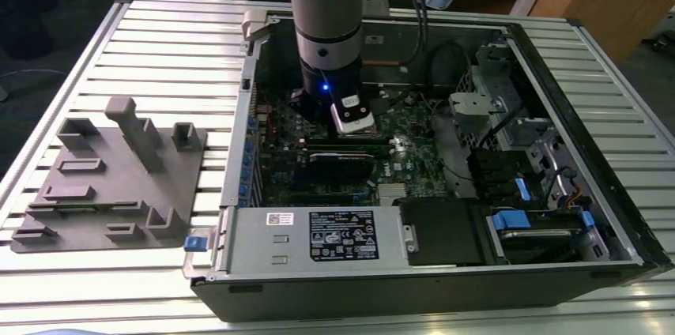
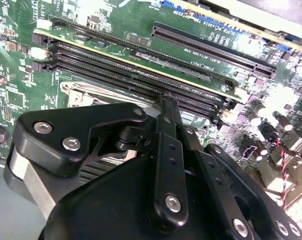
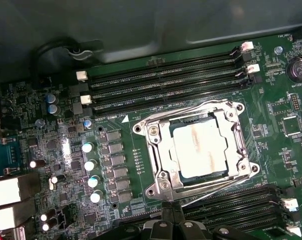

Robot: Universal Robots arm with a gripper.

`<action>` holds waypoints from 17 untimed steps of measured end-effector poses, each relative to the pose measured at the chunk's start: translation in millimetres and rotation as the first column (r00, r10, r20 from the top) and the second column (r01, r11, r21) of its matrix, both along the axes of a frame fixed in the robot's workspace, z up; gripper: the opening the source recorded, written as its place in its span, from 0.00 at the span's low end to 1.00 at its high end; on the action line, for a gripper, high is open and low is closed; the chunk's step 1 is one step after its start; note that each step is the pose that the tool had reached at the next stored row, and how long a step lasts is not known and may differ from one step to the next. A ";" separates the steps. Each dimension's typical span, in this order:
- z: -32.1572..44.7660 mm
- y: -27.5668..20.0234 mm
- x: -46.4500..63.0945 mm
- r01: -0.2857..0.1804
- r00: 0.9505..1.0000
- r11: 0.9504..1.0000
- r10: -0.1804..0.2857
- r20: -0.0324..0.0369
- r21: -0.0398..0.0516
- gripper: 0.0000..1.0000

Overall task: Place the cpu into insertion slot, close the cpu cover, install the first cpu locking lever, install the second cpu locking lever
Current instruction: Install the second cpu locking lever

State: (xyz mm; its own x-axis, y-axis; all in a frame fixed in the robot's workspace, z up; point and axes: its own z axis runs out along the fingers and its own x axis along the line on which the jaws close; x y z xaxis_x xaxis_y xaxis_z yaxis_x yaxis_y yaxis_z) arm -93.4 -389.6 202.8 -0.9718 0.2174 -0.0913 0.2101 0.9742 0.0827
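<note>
Inside the open computer case, which lay on its side on the slatted metal desk, the robot arm reached straight down over the green motherboard. A grey moulded fixture sat on the desk well apart from the case, toward the exterior view's left.

In the first wrist view the cpu lay flat in the insertion slot, its dull silver top showing pale streaks. The cpu cover was down over it, the silver frame ringing the chip so that the metal top showed through the cut-out centre. A thin locking lever ran along the socket's edge nearest the hand, and another thin lever lay along the opposite side; whether either was latched could not be told. Long black memory slots ran on the far side of the socket, and a further set ran on the near side.

The hand hung just above the board at the socket's near edge, beside the lever there. Its black fingers were drawn together into a narrow point, with nothing seen between them. In the second wrist view those fingers pointed toward the memory slots, with part of the silver socket frame visible beyond the hand's black linkage.
</note>
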 end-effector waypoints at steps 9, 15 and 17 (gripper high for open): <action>-1.3 -0.1 -0.3 0.000 1.000 1.000 0.000 0.000 0.007 0.11; -2.3 -0.1 -5.7 0.000 1.000 1.000 0.000 0.000 0.007 0.11; -3.0 -0.2 -7.5 0.000 1.000 1.000 0.000 0.000 0.010 0.11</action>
State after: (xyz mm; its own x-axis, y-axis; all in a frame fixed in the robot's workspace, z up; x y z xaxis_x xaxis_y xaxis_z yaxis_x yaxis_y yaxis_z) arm -100.9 -389.7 199.8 -0.9718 0.2181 -0.0891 0.2099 0.9733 0.0926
